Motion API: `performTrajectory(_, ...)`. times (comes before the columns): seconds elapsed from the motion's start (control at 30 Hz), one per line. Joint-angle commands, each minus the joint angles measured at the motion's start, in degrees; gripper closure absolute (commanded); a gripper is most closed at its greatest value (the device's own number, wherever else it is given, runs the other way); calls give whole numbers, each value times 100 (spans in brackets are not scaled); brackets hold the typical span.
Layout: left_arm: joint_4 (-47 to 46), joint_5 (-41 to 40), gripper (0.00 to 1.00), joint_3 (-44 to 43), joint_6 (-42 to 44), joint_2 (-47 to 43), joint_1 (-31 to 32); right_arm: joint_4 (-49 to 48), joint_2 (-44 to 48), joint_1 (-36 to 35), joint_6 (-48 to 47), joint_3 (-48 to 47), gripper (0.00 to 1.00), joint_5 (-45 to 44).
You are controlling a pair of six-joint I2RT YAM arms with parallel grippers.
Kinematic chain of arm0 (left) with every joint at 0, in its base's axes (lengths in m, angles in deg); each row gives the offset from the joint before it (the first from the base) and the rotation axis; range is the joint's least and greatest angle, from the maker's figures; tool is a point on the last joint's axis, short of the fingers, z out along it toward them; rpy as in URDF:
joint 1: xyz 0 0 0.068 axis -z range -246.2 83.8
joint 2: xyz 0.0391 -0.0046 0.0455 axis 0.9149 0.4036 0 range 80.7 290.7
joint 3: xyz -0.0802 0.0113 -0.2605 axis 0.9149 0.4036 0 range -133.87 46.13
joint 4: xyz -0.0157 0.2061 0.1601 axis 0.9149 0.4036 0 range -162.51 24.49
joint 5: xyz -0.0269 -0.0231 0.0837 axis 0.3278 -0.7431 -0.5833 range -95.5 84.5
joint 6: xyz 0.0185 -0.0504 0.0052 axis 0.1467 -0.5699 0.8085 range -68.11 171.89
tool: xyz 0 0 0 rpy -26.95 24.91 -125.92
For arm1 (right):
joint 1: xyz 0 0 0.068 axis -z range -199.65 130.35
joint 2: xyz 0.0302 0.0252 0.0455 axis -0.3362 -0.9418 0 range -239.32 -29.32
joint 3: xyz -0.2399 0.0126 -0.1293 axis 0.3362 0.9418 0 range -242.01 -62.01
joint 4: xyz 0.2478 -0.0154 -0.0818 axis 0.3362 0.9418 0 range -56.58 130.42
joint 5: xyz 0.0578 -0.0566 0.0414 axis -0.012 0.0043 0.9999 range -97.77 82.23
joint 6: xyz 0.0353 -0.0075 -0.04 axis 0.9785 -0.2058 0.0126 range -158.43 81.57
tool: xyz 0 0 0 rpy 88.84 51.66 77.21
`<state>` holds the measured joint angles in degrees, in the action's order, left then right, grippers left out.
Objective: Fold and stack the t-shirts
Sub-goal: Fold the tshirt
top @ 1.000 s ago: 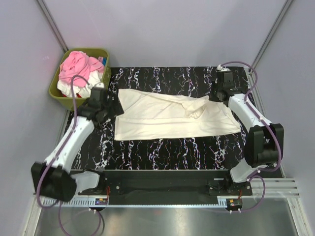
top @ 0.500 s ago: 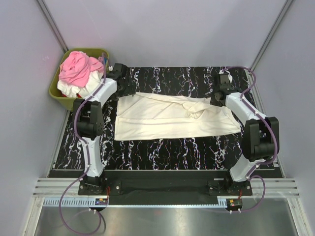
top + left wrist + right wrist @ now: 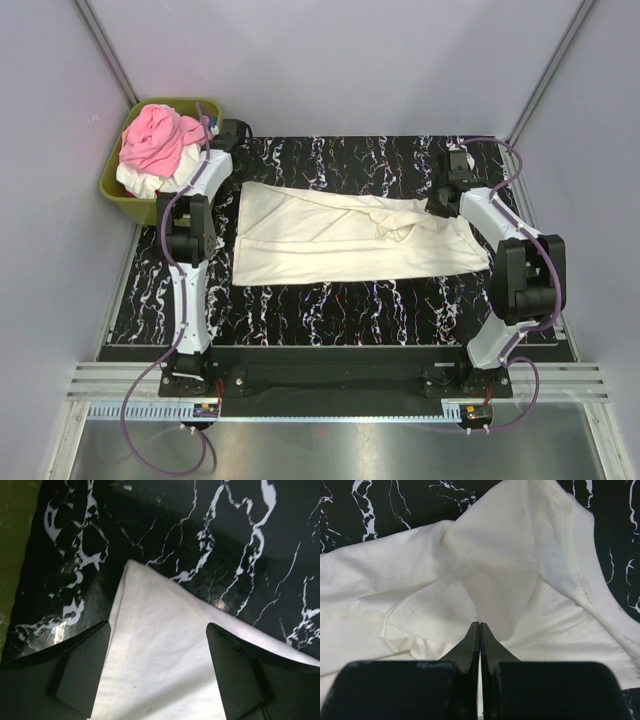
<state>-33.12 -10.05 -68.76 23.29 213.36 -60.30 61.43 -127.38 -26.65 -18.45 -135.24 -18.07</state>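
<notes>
Black marbled table (image 3: 330, 300) beneath plain cream t-shirt (image 3: 340, 240)

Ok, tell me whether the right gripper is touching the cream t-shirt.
Touching. In the right wrist view the right gripper, jaws shut, meets the cream t-shirt; cloth tents up to its tips.

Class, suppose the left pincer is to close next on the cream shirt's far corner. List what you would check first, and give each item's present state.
1. Left pincer open: ok.
2. Cream t-shirt corner between its fingers: ok.
3. Right pincer shut: ok.
4. Right pincer actually holding cloth: cannot tell.
5. Shirt lying flat on the table: not ok, bunched near the right pincer.
6. Left arm free of the basket: cannot tell.
</notes>
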Motion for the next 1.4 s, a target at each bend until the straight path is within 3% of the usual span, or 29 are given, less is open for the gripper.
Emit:
performTrajectory(0.0, -196, 113, 17, -699, -251, 425, -62, -208, -125, 15, 146, -51, 100, 239)
performTrajectory(0.2, -55, 8, 17, -1210, -453, 962, -62, -270, -161, 15, 251, 28, 100, 363)
performTrajectory(0.37, -2, 25, 18, -1395, -585, 1244, -62, -261, -90, 32, 356, 125, 100, -68)
performTrajectory(0.47, -2, 95, 27, -1405, -603, 1402, -62, -278, -108, 50, 383, 116, 100, 55)
performTrajectory(0.6, -37, 157, 58, -1221, -620, 1342, -62, -261, -152, 59, 409, 99, 100, 20)
performTrajectory(0.83, -11, 122, 99, -904, -454, 920, -62, -182, -222, 331, 488, -130, 100, 143)
performTrajectory(1.37, 534, -484, 100, -596, 328, -556, -18, 363, -635, 1087, 269, -1886, 100, 345)
